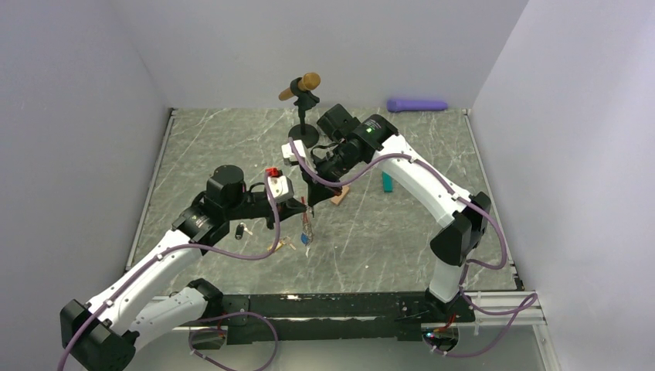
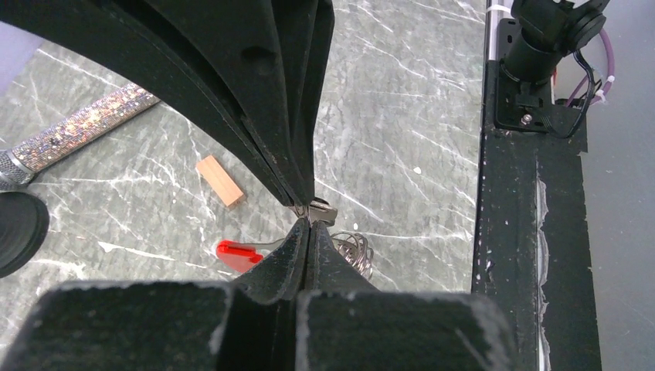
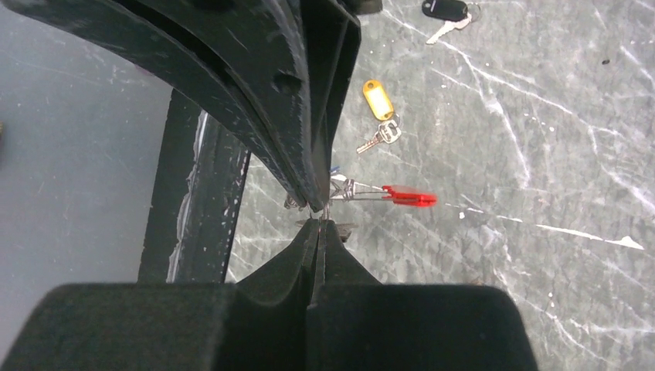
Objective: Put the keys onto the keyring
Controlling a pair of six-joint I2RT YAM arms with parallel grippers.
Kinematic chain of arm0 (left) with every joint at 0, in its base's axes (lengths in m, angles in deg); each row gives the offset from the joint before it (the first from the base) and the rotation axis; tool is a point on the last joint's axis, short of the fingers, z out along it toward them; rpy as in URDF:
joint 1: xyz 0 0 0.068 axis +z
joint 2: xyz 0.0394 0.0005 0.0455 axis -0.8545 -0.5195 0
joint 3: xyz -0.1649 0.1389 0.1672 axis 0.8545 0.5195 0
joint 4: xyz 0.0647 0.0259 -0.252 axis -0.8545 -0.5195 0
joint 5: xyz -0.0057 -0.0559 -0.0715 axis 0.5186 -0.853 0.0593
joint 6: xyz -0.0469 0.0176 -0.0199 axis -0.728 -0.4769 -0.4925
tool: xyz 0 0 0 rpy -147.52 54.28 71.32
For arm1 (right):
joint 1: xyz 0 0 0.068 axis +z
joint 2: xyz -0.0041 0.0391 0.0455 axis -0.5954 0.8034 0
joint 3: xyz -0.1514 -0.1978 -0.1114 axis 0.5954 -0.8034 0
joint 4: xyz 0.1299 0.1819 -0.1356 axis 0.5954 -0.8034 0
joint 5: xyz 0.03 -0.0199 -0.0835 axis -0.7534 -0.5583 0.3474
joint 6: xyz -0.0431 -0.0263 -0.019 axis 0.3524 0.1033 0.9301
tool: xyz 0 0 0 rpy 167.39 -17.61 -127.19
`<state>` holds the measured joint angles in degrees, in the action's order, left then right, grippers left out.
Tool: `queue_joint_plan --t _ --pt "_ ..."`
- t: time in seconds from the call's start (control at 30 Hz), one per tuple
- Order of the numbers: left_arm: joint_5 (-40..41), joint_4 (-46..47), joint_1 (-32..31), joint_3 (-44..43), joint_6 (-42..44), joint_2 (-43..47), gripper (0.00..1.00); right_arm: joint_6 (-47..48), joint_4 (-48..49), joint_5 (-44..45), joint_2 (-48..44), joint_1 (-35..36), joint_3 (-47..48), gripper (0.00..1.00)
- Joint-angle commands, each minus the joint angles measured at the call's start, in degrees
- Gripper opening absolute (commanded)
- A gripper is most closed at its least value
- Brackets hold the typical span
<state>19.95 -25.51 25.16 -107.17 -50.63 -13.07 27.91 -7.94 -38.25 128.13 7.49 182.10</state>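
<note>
- Keyring (image 3: pixel 405 198), a red curved clip on a silvery wire coil, sits over the middle of your grey marbled table (image 1: pixel 402 232), where both grippers meet.
- Your right gripper (image 3: pixel 319 212) is pinched tight on a thin wire of it.
- Your left gripper (image 2: pixel 309 215) is clamped on a small grey metal piece (image 2: pixel 321 210); key or ring part, I cannot tell.
- Nearby on the table lie a silvery key with a yellow plastic tag (image 3: pixel 378 99) and a key with a black plastic tag (image 3: pixel 444 9).
- A small blue plastic tag (image 1: pixel 307 240) sits just beside the clip.
</note>
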Motion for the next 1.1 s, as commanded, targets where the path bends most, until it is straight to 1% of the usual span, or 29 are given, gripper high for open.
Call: queue_joint_plan --t 0.0,0.53,0.97,1.07 --pt "-1.8 6.8 -0.2 -0.9 1.0 2.6 0.00 -1.9 3.5 0.7 -1.2 -1.0 -1.3 0.00" --pt "-3.2 7.6 -0.1 -0.2 1.3 2.8 0.00 -1.8 2.8 -6.2 -0.9 -4.4 -0.3 0.00" --pt "-6.3 10.5 0.0 1.5 0.6 3.9 0.00 4.2 -2.0 -16.7 -1.3 -6.5 1.5 0.00" --pt "-7.1 12.5 0.1 2.0 0.4 4.4 0.00 5.4 -3.1 -18.4 -1.4 -6.9 1.7 0.00"
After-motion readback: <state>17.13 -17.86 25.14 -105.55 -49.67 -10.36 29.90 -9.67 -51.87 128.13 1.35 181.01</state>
